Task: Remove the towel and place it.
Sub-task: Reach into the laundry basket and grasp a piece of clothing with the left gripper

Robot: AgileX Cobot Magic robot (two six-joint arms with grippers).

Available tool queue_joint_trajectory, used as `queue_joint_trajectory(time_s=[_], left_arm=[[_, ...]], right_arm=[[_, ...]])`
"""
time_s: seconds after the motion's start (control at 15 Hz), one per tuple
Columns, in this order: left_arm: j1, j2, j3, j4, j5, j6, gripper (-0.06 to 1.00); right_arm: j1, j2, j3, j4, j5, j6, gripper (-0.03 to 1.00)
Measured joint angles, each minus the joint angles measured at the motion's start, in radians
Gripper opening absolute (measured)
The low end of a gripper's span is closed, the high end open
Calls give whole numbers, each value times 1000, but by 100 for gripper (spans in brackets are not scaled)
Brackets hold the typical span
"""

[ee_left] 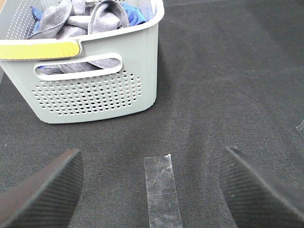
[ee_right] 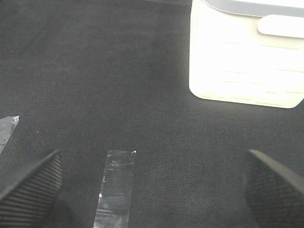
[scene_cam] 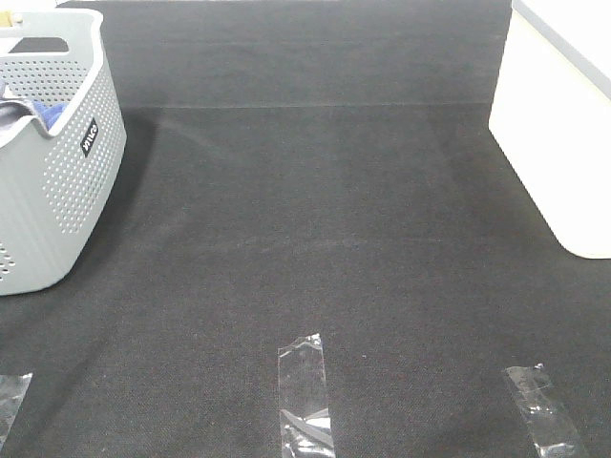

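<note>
Tape strips (scene_cam: 304, 382) dot the dark mat (scene_cam: 315, 210); left gripper (ee_left: 151, 156) and right gripper (ee_right: 153, 154) gape empty.

Lab tabletop, black mat (scene_cam: 315, 210), tape strips (scene_cam: 304, 391)

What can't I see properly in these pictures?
Exterior high view: the basket is cut off by the left edge; its contents barely show.
Left wrist view: the towel lies crumpled, its lower part hidden by the basket wall.
Right wrist view: the white bin runs past the top and right edges.
</note>
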Motion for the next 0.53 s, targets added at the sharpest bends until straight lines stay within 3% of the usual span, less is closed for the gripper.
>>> queue_joint_trajectory(time_s=[0.13,0.53], left_arm=[[0,15,-9,0,-19,-11,76],[0,470,-66,26,-486,-20,76]], right_arm=[[0,0,0,1,0,0,95],[0,0,0,1,0,0,95]])
